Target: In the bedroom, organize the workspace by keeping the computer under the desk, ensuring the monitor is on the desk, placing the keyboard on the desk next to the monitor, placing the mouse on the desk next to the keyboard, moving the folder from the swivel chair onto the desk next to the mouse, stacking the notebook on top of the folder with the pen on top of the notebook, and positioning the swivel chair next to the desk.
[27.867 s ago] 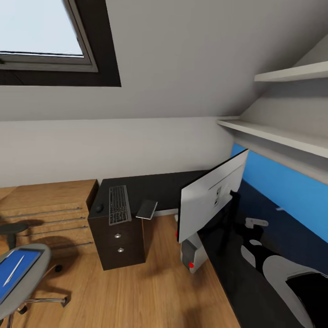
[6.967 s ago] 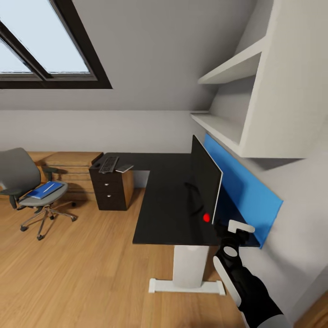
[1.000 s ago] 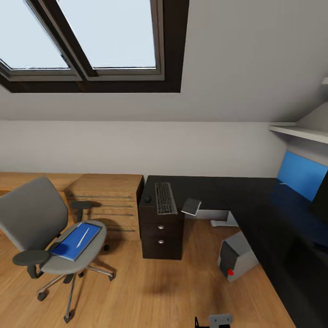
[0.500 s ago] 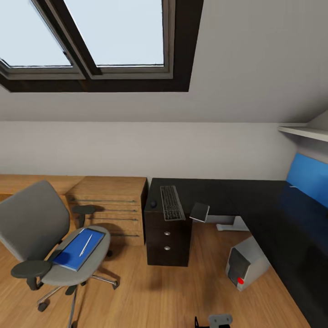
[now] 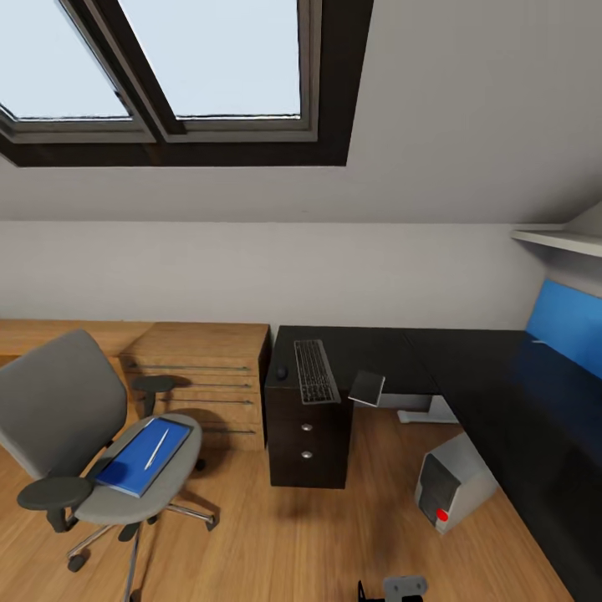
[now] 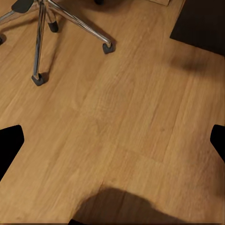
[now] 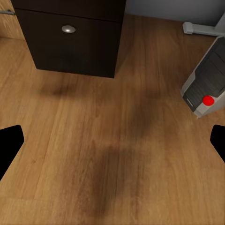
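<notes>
**Attic room with black surface and grey chair**

In the head view, the black surface [image 5: 468, 368] fills the right. The keyboard [image 5: 314, 370], mouse [image 5: 282, 373] and notebook [image 5: 367, 388] lie at its left end. The computer [image 5: 451, 489] stands on the wood floor [image 5: 334, 543]. Lower left, the swivel chair [image 5: 92, 435] holds the blue folder [image 5: 138, 460] and pen [image 5: 157, 448]. Skylights [image 5: 184, 67] sit upper left. The left tool [image 6: 112, 143] and right tool [image 7: 112, 140] are spread wide, holding nothing.
</notes>
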